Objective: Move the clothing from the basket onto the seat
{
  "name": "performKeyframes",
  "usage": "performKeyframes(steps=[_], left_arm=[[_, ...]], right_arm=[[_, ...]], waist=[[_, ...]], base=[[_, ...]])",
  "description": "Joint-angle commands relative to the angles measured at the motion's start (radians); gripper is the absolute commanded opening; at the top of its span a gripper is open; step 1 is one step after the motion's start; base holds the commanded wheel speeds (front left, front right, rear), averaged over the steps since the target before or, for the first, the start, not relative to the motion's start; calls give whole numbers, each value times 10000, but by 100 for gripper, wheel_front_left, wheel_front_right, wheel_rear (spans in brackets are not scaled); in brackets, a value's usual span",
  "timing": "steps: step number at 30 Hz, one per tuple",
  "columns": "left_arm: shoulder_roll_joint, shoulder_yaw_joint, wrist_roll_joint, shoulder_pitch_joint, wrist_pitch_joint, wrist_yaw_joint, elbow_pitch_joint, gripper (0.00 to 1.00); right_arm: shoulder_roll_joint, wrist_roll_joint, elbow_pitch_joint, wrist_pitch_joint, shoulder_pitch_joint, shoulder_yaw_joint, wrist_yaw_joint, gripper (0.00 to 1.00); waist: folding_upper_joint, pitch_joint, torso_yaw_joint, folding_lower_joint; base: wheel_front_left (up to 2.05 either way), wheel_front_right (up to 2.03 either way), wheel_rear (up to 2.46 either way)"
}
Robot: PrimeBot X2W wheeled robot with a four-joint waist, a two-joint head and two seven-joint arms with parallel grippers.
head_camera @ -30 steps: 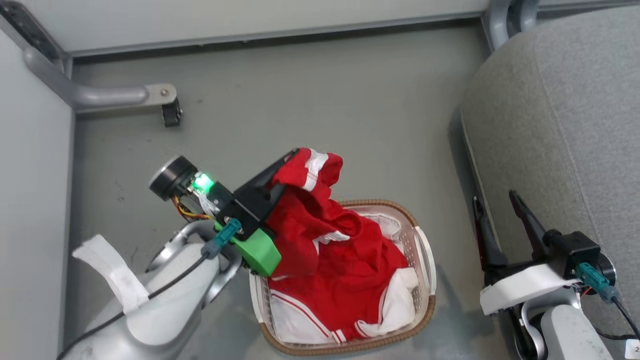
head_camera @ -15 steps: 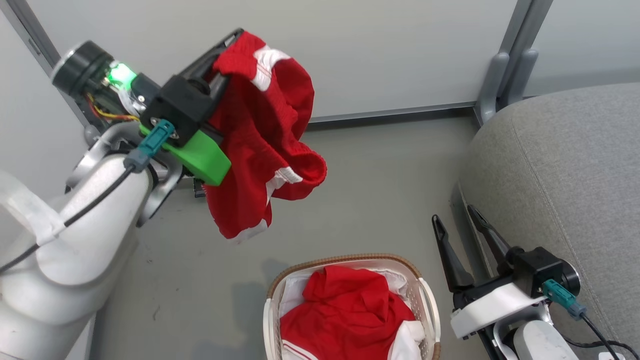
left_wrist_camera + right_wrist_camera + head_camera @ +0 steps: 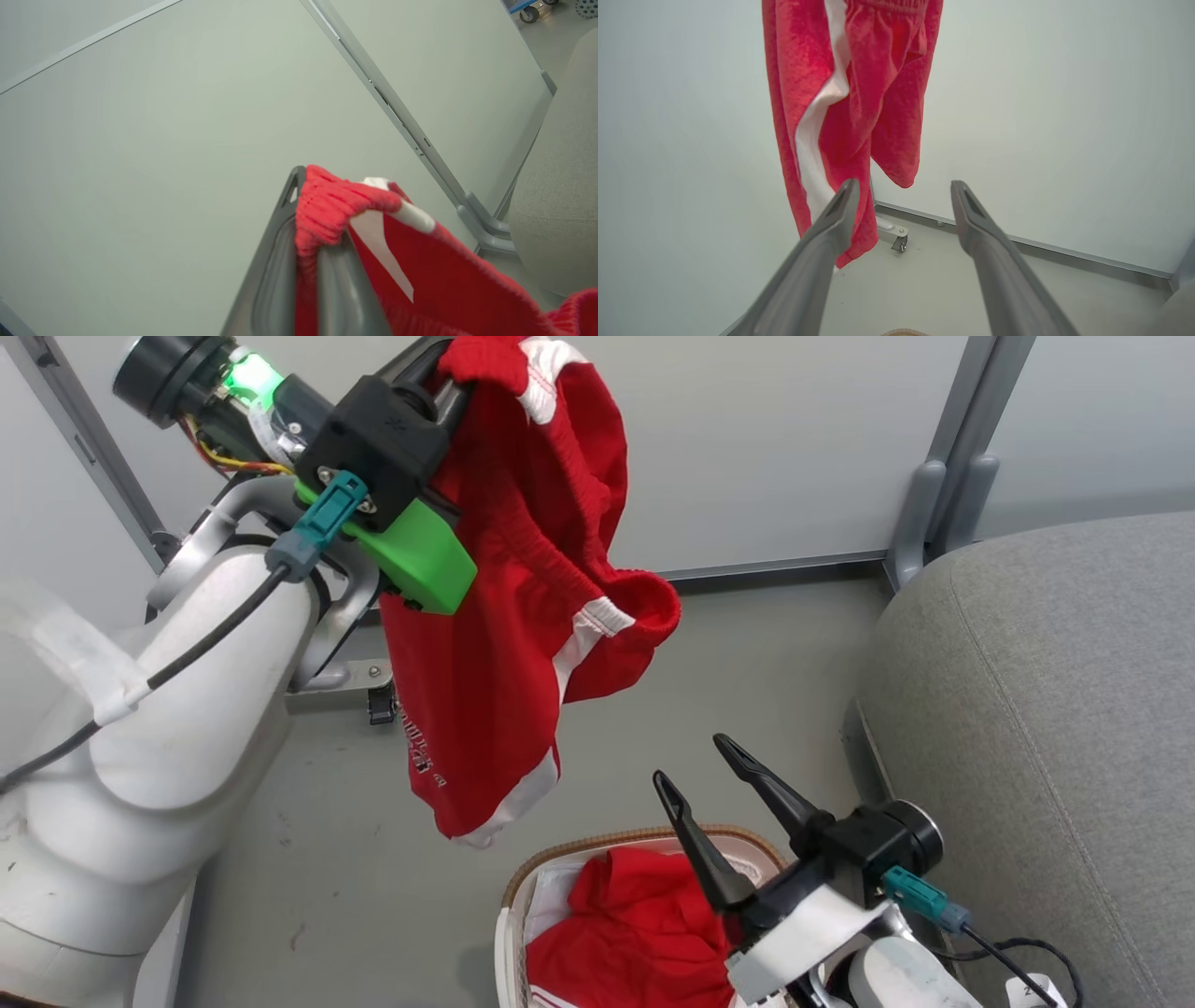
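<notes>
Red shorts with white side stripes [image 3: 504,616] hang high in the air from my left gripper [image 3: 448,364], which is shut on their waistband [image 3: 327,205]. The same shorts [image 3: 840,93] dangle ahead of my right gripper [image 3: 901,191] in the right wrist view. My right gripper [image 3: 695,765] is open and empty above the basket [image 3: 551,863] at the bottom middle. More red clothing [image 3: 625,933] lies in the basket on the white liner [image 3: 551,896]. The grey seat [image 3: 1036,728] fills the right side.
Grey floor [image 3: 373,859] lies between the basket and a pale partition wall [image 3: 766,439]. A metal post with a foot [image 3: 943,476] stands by the seat's far corner. A caster [image 3: 378,702] shows behind the shorts on the left.
The left gripper lifted the shorts clear of the basket and carried them straight up. The right gripper swung left over the basket. The camera tilted up early on.
</notes>
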Motion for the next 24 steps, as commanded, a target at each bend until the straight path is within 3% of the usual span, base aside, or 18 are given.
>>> performKeyframes(steps=[1, 7, 13, 24], left_arm=[[-73, -31, -67, -235, -17, -18, 32, 0], [-536, -257, -74, -682, 10, -30, 345, 0], [-1345, -535, -69, -1262, 27, -32, 881, 0], [-2364, -888, -309, -1737, 56, -13, 1671, 0]], right_arm=[[-21, 144, 38, -21, -227, 145, -10, 100], [-24, 422, 384, -21, -1006, 990, -10, 100], [-23, 729, 858, -21, -1786, 1525, -10, 100], [-23, 795, 1156, -21, -2469, 761, -10, 100]], waist=[[80, -23, 18, 1], [80, -88, 84, 1], [80, -160, 250, 1], [80, -291, 554, 1]], base=[[0, 0, 0], [0, 0, 0], [0, 0, 0], [0, 0, 0]])
